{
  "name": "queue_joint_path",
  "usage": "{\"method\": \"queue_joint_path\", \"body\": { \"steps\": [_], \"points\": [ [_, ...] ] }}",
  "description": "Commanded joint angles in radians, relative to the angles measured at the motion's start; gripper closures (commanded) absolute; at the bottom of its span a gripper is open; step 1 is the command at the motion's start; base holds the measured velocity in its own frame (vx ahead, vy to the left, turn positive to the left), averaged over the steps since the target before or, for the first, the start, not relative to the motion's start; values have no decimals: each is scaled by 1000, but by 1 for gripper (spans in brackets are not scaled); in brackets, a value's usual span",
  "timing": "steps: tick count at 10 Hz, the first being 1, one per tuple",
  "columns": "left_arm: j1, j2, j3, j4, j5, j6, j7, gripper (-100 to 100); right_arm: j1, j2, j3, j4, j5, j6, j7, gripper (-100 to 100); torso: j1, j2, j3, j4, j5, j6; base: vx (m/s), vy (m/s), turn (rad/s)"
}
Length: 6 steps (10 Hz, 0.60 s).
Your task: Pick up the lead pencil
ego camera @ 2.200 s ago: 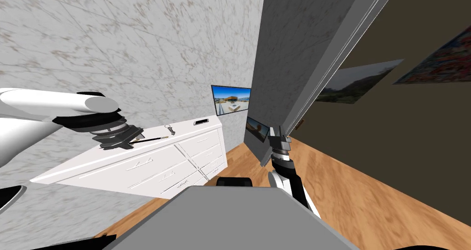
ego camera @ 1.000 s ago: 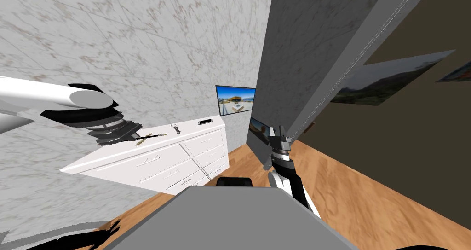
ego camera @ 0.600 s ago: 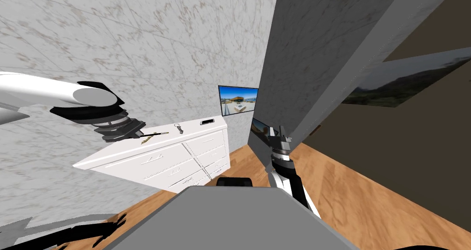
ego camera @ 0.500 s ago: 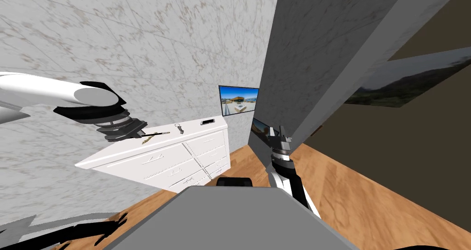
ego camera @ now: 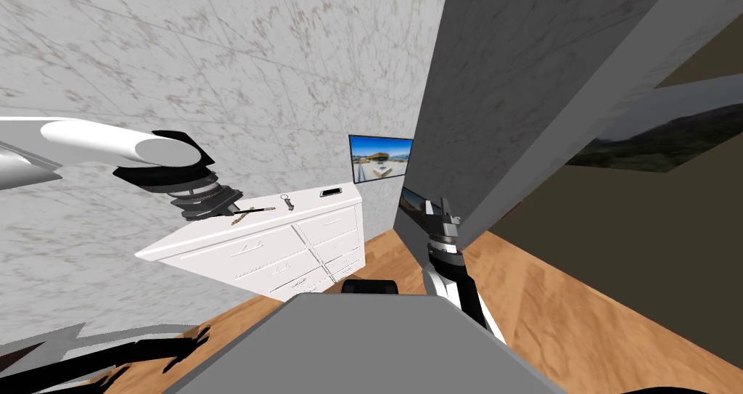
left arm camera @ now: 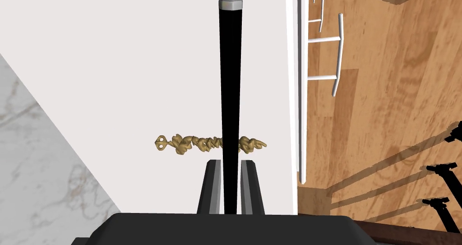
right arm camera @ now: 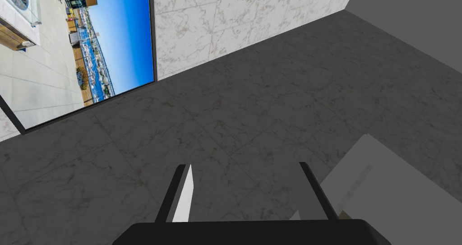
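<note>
A black pencil (left arm camera: 229, 98) with a ribbed silver ferrule runs straight out from my left gripper (left arm camera: 230, 165), whose fingers (left arm camera: 215, 183) press its sides, shut on it. In the head view the pencil (ego camera: 254, 210) sticks out level from the left gripper (ego camera: 231, 210) above the white dresser top (ego camera: 218, 231). It hangs clear of the top. My right gripper (ego camera: 437, 208) is raised beside the grey wall at the right, and its fingers (right arm camera: 182, 197) stand open with nothing between them.
A small gold chain (left arm camera: 198, 144) lies on the dresser top under the pencil. A key ring (ego camera: 288, 202) and a dark phone (ego camera: 331, 192) lie further along the top. The dresser's drawer fronts (ego camera: 290, 255) face the wooden floor (ego camera: 580, 317). A marbled wall rises behind.
My left arm has carried the pencil up off the dresser top, uncovering the gold chain. The whole head view has shifted as I moved. The right arm has stayed as it was.
</note>
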State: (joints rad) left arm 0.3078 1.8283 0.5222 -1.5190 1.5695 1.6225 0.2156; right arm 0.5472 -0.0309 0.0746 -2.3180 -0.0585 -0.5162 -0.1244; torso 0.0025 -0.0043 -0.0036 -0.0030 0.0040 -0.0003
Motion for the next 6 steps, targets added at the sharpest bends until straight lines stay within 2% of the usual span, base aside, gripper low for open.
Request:
{"method": "queue_joint_path", "body": {
  "steps": [1, 2, 3, 4, 5, 6],
  "points": [
    [50, 50, 9, -18, 50, -50, 18, 100, 0, 0, 0, 0, 0, 0, 0, 0, 0, 0, 0, 0, 0, 0, 32, 12, 108],
    [82, 53, 9, -18, 79, -53, 18, 100, 0, 0, 0, 0, 0, 0, 0, 0, 0, -1, 0, 0, -1, 0, 27, 10, 51],
    [113, 101, 18, -37, 119, -96, 39, 100, 0, 0, 0, 0, 0, 0, 0, 0, 0, 0, 0, 0, 0, 0, 31, 12, 97],
    [141, 101, 18, -37, 143, -96, 39, 100, 0, 0, 0, 0, 0, 0, 0, 0, 0, -1, 0, 0, -1, 0, 28, 13, 59],
    [121, 94, 18, -32, 124, -86, 33, 100, 0, 0, 0, 0, 0, 0, 0, 0, 0, 0, 0, 0, 0, 0, 8, 2, 4],
    [124, 94, 18, -33, 127, -89, 35, 0, 0, 0, 0, 0, 0, 0, 0, 0, 0, 0, 0, 0, 0, 0, 0, 0, 0]
  ]
}}
